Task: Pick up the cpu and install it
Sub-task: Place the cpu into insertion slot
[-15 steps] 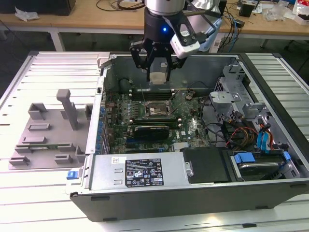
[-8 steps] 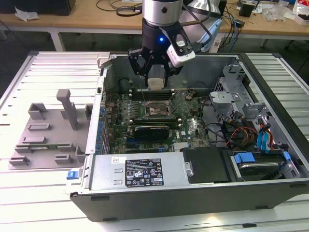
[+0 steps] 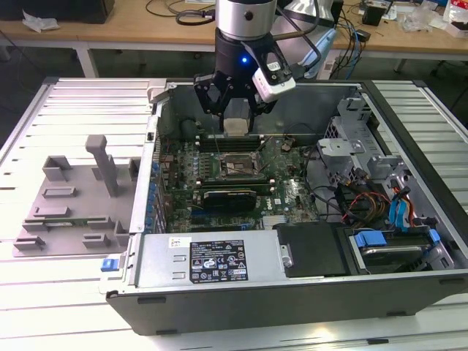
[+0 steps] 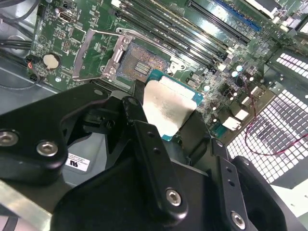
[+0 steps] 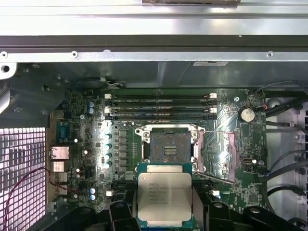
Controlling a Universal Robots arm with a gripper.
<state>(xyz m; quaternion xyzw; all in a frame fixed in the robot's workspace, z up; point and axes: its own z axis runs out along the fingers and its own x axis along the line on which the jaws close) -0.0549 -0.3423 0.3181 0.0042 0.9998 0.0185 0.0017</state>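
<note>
Tool (image 5: 164,208), closed on the square cpu (image 5: 164,192), holds it flat near the open socket (image 5: 167,147), metal top up, gripped edges hidden by its fingers (image 5: 121,212).

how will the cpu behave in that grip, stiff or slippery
Probably stiff: the cpu looks like a flat metal-topped plate, unbent in the gripper. Its smooth shiny lid may be slippery. Likely light, being thin.
</note>
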